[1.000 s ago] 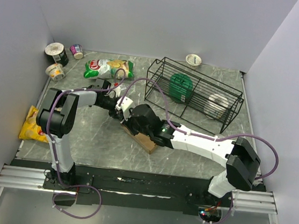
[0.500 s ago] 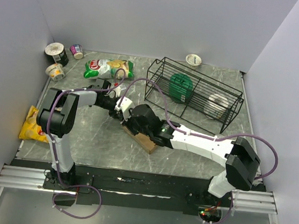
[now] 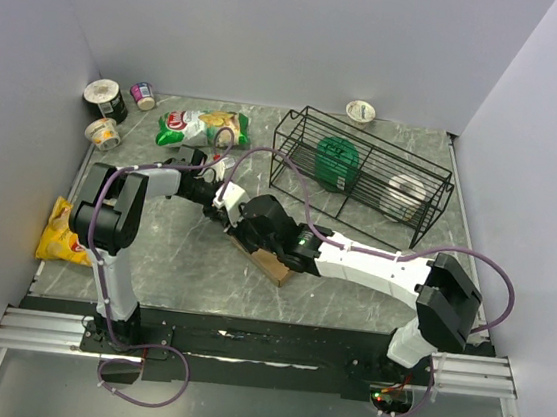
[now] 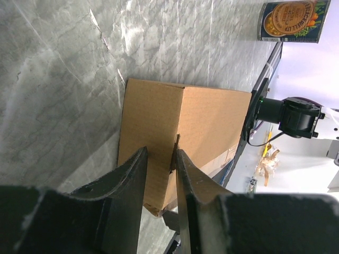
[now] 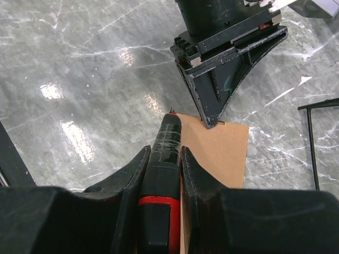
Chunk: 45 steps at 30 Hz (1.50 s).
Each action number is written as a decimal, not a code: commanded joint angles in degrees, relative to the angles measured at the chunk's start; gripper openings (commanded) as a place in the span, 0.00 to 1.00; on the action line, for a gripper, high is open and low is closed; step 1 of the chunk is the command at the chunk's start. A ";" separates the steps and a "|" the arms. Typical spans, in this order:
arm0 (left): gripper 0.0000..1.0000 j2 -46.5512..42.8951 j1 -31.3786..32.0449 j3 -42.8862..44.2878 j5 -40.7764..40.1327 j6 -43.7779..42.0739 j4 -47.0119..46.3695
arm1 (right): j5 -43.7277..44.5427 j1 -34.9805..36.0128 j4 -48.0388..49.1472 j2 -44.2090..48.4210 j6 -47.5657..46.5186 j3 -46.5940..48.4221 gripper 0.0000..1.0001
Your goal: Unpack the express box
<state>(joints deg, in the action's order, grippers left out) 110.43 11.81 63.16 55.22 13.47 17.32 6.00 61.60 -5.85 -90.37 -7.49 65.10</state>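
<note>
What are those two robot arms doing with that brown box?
They are working on opening the cardboard box in the middle of the table. The left gripper pinches a thin edge of the box at one end. The right gripper holds a black and red tool, its tip at the box's edge right beside the left gripper. The box looks shut.

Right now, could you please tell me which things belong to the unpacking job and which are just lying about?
In the job: flat brown cardboard express box, pinched by the left gripper; black-and-red stick-shaped tool in the right gripper.
Lying about: black wire basket, green chip bag, yellow crumpled bag, four small round tubs.
</note>
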 commanded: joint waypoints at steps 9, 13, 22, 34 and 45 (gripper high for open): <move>0.29 2.68 0.23 -0.31 -10.31 -1.78 0.35 | 0.42 -0.61 -7.42 5.28 2.91 -3.05 0.00; 0.29 2.60 0.23 -0.49 -10.84 -2.22 0.35 | 0.94 -0.52 -10.49 6.43 3.44 -2.52 0.00; 0.28 2.60 0.23 -0.66 -11.10 -2.92 -0.01 | 0.24 -0.52 -15.86 10.56 3.71 -3.22 0.00; 0.26 3.30 0.23 0.65 -11.36 -5.56 0.78 | -0.46 -0.61 -19.29 15.66 1.51 -7.71 0.00; 0.24 3.74 0.23 0.83 -11.71 -6.62 0.35 | -3.62 -0.96 -24.38 19.26 -0.86 -11.05 0.00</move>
<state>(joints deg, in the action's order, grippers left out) 110.87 11.99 64.31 55.59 11.73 18.61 4.40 61.12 -23.83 -74.41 -7.62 55.68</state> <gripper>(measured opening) 0.257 0.305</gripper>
